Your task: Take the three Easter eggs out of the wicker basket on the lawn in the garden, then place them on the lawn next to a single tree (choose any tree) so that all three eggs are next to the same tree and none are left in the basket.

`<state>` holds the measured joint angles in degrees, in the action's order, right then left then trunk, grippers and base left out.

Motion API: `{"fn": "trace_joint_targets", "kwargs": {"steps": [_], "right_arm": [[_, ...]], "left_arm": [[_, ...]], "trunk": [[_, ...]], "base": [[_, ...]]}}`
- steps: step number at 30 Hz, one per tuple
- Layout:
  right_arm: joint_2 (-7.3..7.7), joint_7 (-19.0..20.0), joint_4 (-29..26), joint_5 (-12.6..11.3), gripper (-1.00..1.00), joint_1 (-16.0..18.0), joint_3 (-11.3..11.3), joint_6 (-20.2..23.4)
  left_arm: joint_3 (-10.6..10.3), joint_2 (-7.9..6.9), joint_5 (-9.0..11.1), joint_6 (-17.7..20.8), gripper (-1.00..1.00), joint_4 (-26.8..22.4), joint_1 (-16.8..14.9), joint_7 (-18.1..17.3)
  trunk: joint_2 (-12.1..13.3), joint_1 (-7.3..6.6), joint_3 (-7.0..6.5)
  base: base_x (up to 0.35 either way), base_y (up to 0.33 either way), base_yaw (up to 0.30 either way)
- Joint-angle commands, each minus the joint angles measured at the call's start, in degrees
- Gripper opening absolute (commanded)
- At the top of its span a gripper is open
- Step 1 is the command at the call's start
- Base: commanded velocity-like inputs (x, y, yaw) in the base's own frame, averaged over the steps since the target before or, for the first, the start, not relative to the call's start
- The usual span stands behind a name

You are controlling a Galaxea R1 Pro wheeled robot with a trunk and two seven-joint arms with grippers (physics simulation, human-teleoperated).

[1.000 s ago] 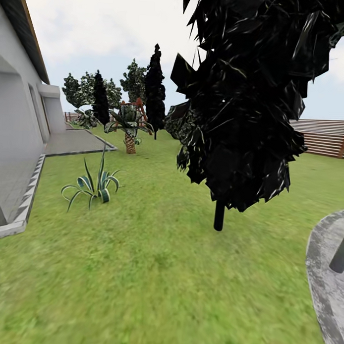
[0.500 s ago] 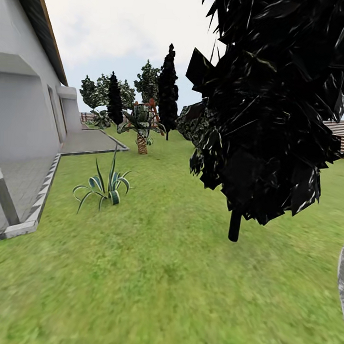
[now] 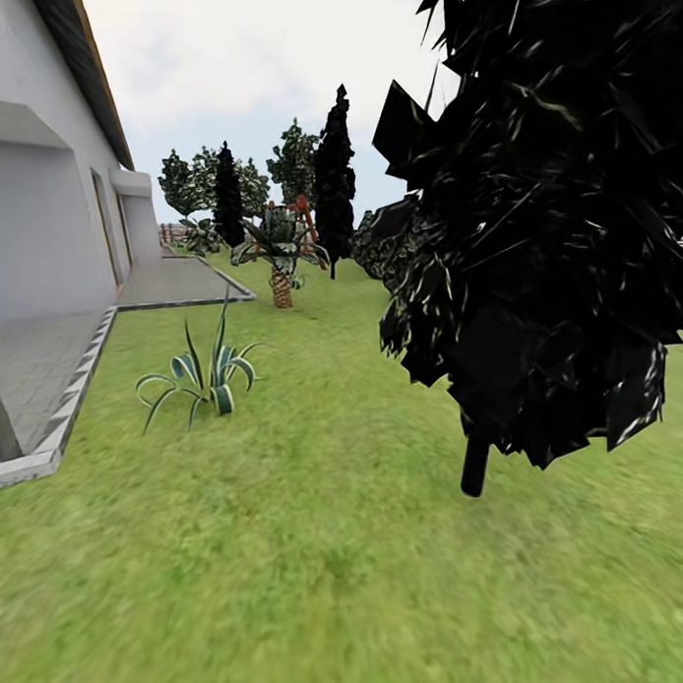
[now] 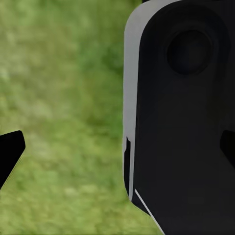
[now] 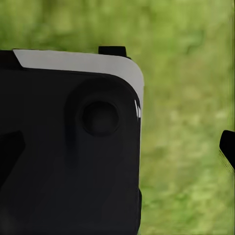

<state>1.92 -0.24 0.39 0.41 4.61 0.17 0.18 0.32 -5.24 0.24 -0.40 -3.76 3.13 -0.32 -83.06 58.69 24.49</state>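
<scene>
Head view, left to right. Grey house wall (image 3: 40, 223) with paving (image 3: 25, 370) at its foot, edged by a kerb (image 3: 74, 401). Lawn (image 3: 304, 577) runs from the kerb across the whole foreground. A striped spiky plant (image 3: 207, 376) stands in the grass near the kerb. Farther back, a short palm (image 3: 281, 256) with a scaly trunk, then two dark narrow cypresses (image 3: 335, 174) and paler leafy trees (image 3: 199, 184) behind. At right, very close, a black-leaved tree (image 3: 543, 221) on a thin dark stem (image 3: 474, 469).

No eggs and no basket among these; the robot looks to be in transit, scanning the garden for them.

Left wrist view: a dark, grey-edged body (image 4: 178, 117) of the robot close to the camera, grass beyond, one black fingertip (image 4: 10, 154) at the frame edge. Left claw: spread cannot be told.

Right wrist view: another dark rounded body (image 5: 68, 142), grass behind, a black fingertip (image 5: 227, 147) at the edge. Right claw: cannot tell whether apart or together. Nothing lies between the visible tips.

Both arms appear tucked low beside the trunk and pointed at the ground, probably a carry posture for driving. Judged stage: search, nothing gathered yet.
</scene>
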Motion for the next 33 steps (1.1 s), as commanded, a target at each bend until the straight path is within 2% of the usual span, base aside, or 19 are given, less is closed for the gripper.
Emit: {"fn": "trace_joint_targets", "kwargs": {"steps": [1, 8, 31, 33], "right_arm": [[-0.03, -0.02, 0.04, 0.04, 1.00, 0.05, 0.01, 0.01], [-0.07, -0.06, 0.04, 0.07, 1.00, 0.05, 0.02, 0.00], [0.03, 0.27, 0.12, -0.24, 1.00, 0.05, -0.10, 0.22], [-0.12, 0.32, 1.35, -0.26, 1.00, 0.05, -0.03, 0.44]], "left_arm": [[0.03, -0.02, 0.02, -0.04, 1.00, -0.10, 0.03, -0.03], [0.03, -0.03, 0.02, -0.04, 1.00, -0.10, 0.03, -0.03], [0.03, -0.03, 0.02, -0.04, 1.00, -0.10, 0.03, 0.00], [0.03, 0.02, 0.02, -0.06, 1.00, -0.10, 0.03, 0.02]], "trunk": [[-0.02, 0.04, 0.05], [-0.02, 0.04, 0.05], [-0.02, 0.04, 0.05], [-0.02, 0.04, 0.05]], "base": [[0.335, 0.000, 0.151], [0.335, 0.000, 0.150], [0.326, 0.000, 0.004], [0.167, 0.000, 0.000]]}}
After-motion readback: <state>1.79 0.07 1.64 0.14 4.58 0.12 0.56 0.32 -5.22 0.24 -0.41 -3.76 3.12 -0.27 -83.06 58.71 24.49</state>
